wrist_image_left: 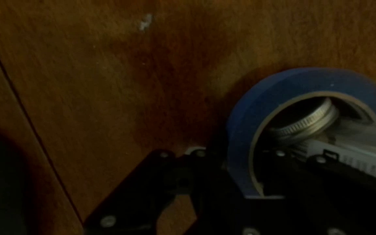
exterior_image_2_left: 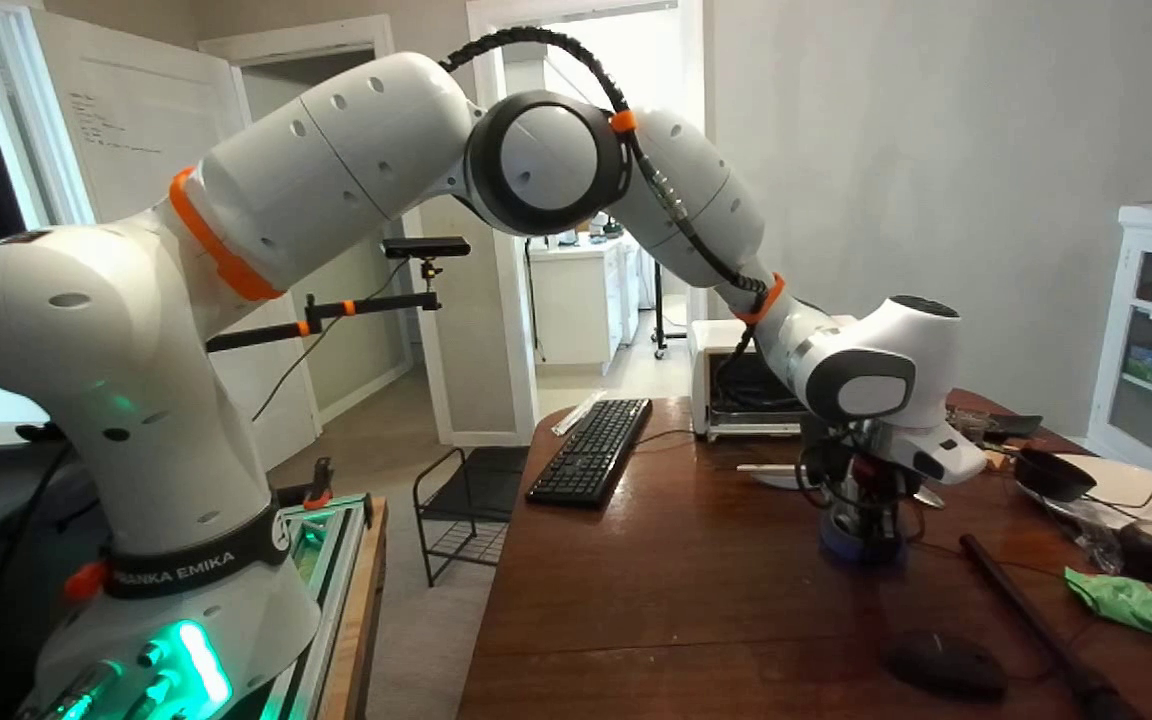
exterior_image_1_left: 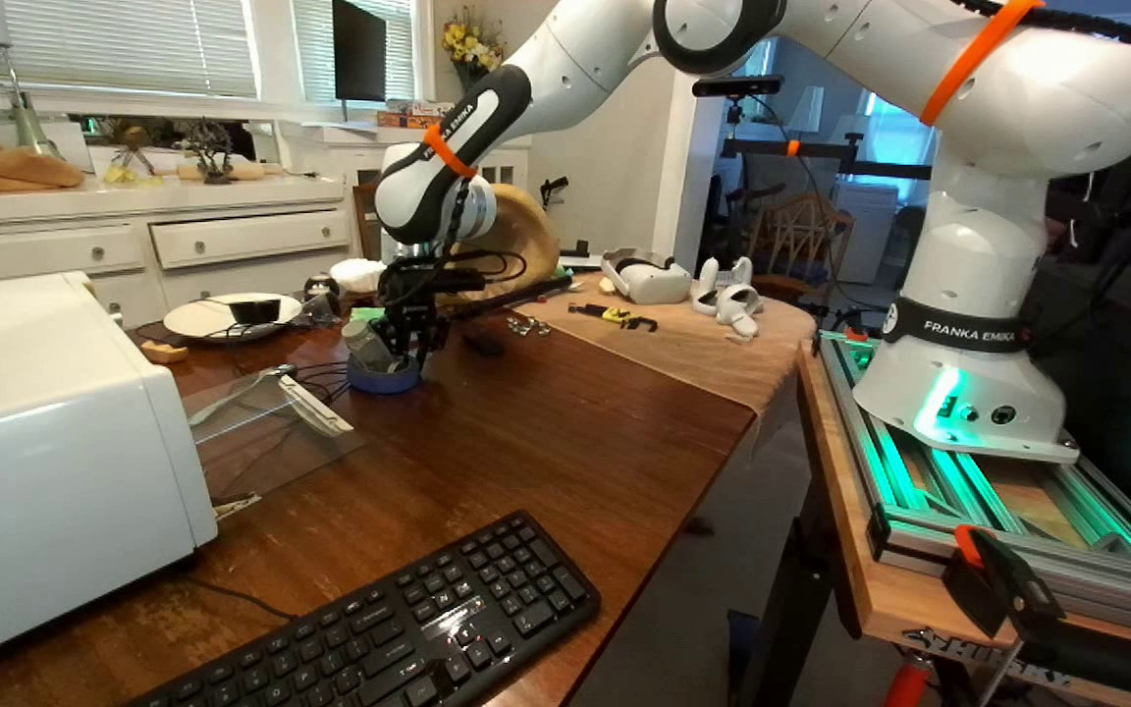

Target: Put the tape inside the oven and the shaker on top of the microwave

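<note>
A blue tape roll (exterior_image_1_left: 384,376) lies on the table under my gripper (exterior_image_1_left: 410,339). It also shows in an exterior view (exterior_image_2_left: 856,548) and the wrist view (wrist_image_left: 240,130). A clear shaker with a metal lid (wrist_image_left: 305,124) and a white label leans tilted inside the ring; it also shows in an exterior view (exterior_image_1_left: 366,344). In the wrist view my gripper (wrist_image_left: 242,160) straddles the near wall of the ring, one finger outside and one inside, closed against it; the inner contact is dark. The white oven (exterior_image_1_left: 45,442) stands with its glass door (exterior_image_1_left: 271,432) lowered; it also shows behind the arm (exterior_image_2_left: 711,370).
A keyboard (exterior_image_1_left: 428,619) lies in front of the oven. A white plate (exterior_image_1_left: 212,319) with a small black pan (exterior_image_2_left: 1054,474), a green packet (exterior_image_2_left: 1121,600), a black pole (exterior_image_2_left: 1021,605) and a mouse (exterior_image_2_left: 944,663) lie around the gripper. Cables run near the tape.
</note>
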Robot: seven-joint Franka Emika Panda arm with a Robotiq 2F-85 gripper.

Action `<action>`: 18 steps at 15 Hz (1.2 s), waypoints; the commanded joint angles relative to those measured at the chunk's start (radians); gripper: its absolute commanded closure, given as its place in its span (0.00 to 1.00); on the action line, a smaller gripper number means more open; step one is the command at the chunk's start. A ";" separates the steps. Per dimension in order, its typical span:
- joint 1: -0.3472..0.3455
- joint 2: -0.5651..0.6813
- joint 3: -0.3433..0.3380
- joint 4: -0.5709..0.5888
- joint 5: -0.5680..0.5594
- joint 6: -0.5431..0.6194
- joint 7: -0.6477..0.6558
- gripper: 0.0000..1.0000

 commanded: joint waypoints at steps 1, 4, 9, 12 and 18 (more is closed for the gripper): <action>0.005 -0.020 -0.008 -0.011 -0.016 -0.055 0.028 0.94; -0.001 -0.030 0.000 -0.014 -0.008 -0.070 0.022 0.94; -0.009 -0.062 0.021 -0.034 0.008 -0.052 0.006 0.94; -0.013 -0.095 0.034 -0.051 0.015 -0.041 -0.003 0.94; -0.024 -0.142 0.050 -0.070 0.028 -0.035 -0.006 0.94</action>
